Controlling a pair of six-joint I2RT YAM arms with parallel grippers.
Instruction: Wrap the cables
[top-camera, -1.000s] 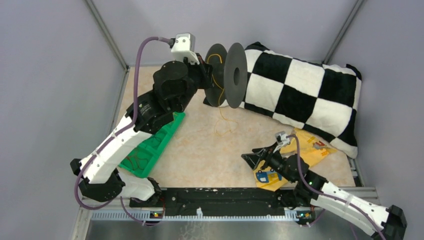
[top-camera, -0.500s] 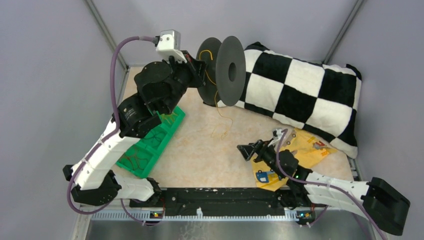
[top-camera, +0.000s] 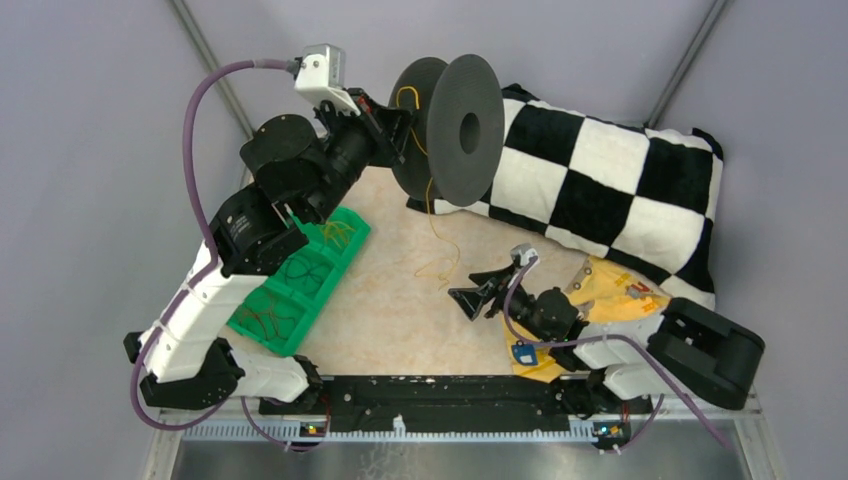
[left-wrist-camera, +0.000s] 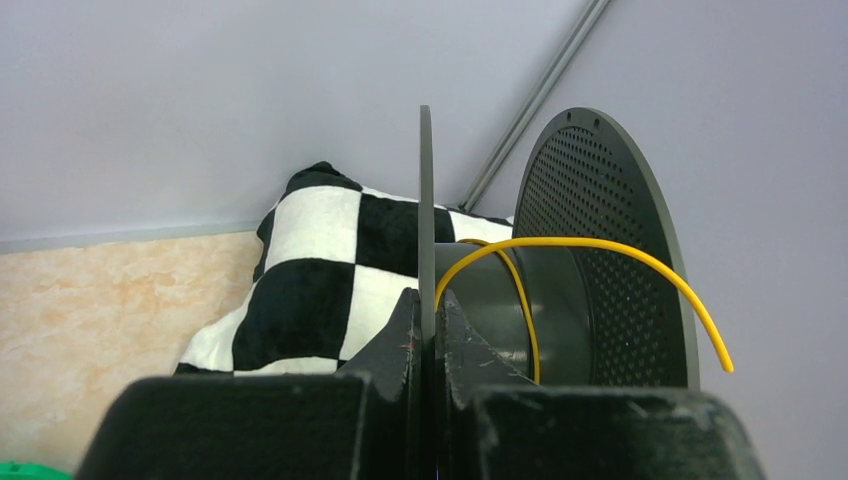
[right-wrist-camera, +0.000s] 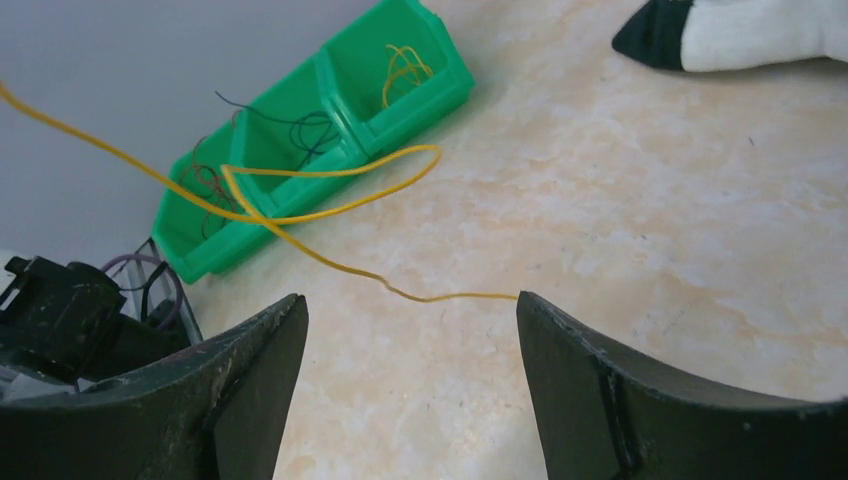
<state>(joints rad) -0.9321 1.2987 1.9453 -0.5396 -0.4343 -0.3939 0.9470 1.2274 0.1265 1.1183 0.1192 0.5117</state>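
The left arm (top-camera: 190, 310) and right arm (top-camera: 620, 355) had white shells on their long links and bulky matte-black joint housings. A thick purple cable (top-camera: 197, 120) ran along each, up to a pale grey wrist camera (top-camera: 322, 68). The jaws were black.

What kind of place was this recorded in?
Probably a lab test cell: plain grey panel walls box in a beige marbled tabletop, two robot arms are bolted to a black base rail, and the props are mismatched: a black-and-white checkered pillow and green plastic compartment bin.
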